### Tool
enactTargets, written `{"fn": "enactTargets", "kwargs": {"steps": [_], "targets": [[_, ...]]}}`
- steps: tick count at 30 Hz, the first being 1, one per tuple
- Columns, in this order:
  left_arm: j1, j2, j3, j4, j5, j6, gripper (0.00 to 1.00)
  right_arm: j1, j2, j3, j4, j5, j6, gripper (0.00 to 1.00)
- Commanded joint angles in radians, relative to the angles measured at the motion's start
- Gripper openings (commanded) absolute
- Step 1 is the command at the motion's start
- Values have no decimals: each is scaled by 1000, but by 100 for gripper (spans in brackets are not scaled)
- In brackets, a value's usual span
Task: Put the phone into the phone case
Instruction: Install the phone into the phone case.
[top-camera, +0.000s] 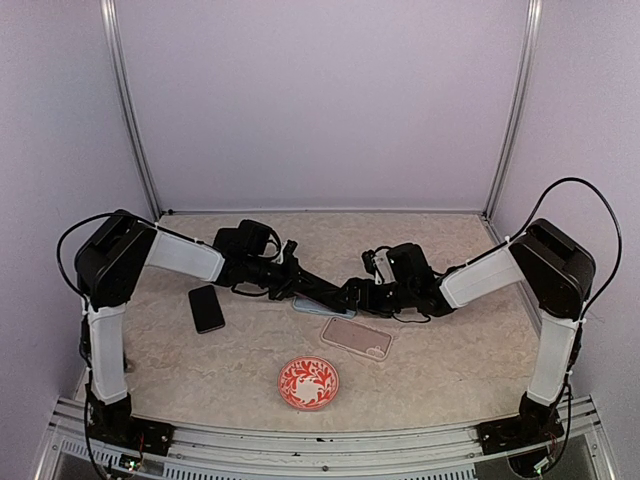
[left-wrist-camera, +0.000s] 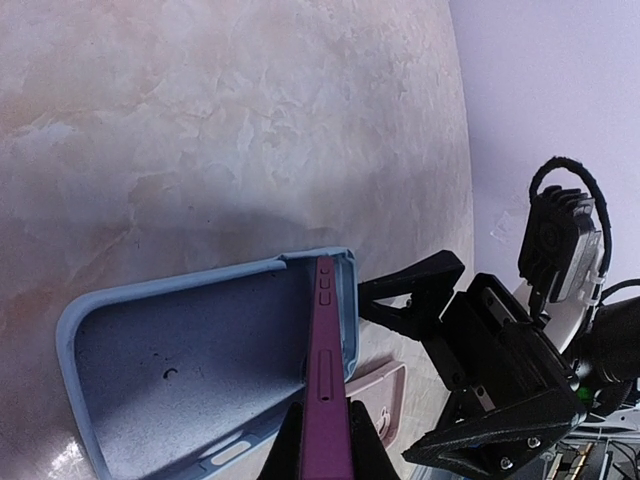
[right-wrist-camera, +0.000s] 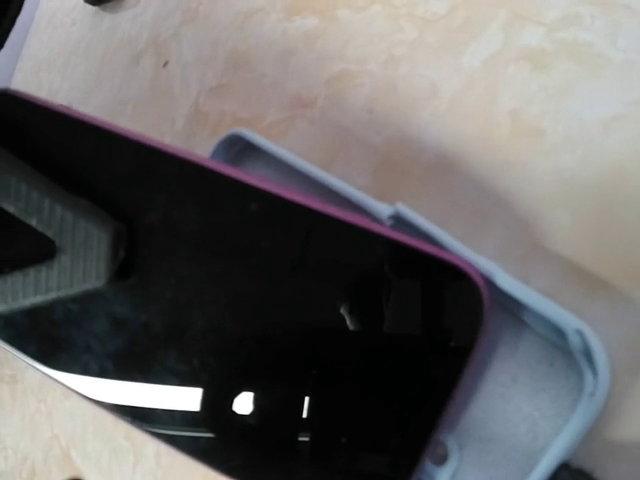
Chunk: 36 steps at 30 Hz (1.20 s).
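Above the blue case (left-wrist-camera: 180, 370), the left end effector (left-wrist-camera: 325, 445) clamps the tilted phone (left-wrist-camera: 327, 340); the right end effector (top-camera: 352, 296) stands alongside, jaws apart. Insertion appears in hand; next, lower the phone flat.

In the left wrist view the bottom edge cuts off the left pincer (left-wrist-camera: 327, 415) and the purple phone (left-wrist-camera: 327, 370), which hides part of the pink case (left-wrist-camera: 388, 392). In the right wrist view the phone runs off the left and bottom edges, covering most of the blue case (right-wrist-camera: 545, 370). From above, both lie largely under the left pincer and right pincer (top-camera: 352, 296) — their fit is too small to tell.
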Motion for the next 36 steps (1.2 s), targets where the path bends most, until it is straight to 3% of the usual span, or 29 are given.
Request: {"fn": "enactTargets", "kwargs": {"steps": [1, 36], "targets": [[-9, 26, 47, 12, 48, 4, 0, -6, -11, -8, 20, -21, -7, 100], [-12, 180, 103, 25, 131, -58, 0, -7, 43, -13, 137, -104, 9, 100]]}}
